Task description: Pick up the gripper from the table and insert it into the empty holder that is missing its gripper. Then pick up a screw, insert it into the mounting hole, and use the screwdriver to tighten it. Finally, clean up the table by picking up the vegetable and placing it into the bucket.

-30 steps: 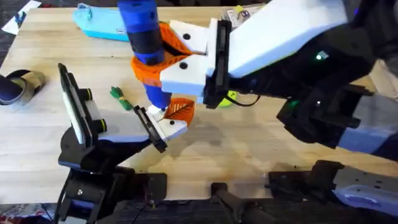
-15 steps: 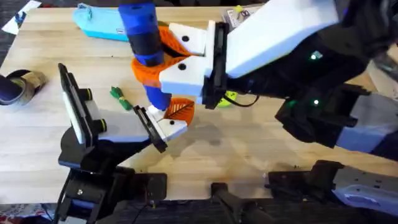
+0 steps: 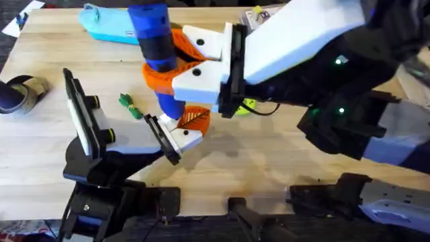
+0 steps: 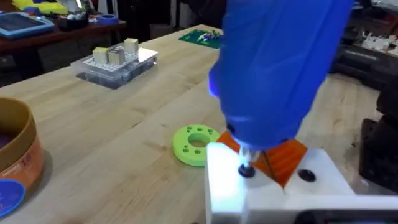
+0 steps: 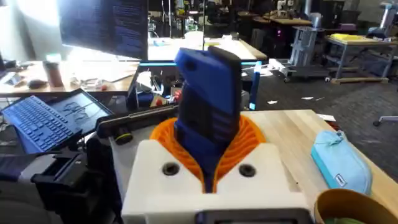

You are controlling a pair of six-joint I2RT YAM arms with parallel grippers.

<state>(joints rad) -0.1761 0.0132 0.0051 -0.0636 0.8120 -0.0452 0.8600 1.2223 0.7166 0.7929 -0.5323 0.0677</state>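
bucket: a round orange-tan bucket [image 4: 15, 155] with a blue band low on its side stood on the wooden table [image 3: 269, 161]; what it held could not be made out.
clear box: a lidded clear plastic box [image 4: 115, 62] farther back on the table held small pale blocks.
pouch: one flat light-blue pouch [image 3: 111, 27] lay at the table's far edge, left of centre.
right gripper: the right gripper [image 3: 191, 60], white with orange ribbed pads, was clamped around one blue electric screwdriver [image 3: 158, 47], held upright.
screwdriver tip: its bit came down onto a dark screw [image 4: 247, 170] in the white gripper piece.
gripper piece: one white wedge with an orange ribbed panel [image 3: 191, 121] sat at the centre of the table, at the end of the left arm's holder, directly under the screwdriver.
left gripper: the left gripper [image 3: 171, 138] was at that white piece; its jaws were shut.
vegetable: one small green vegetable [image 3: 130, 105] lay on the table left of the screwdriver, apart from the bucket.
green disc: one lime-green disc with holes [image 4: 194, 144] lay just beside the white piece.
in the way: the right arm's large white body covered the table's right middle in the overhead view.
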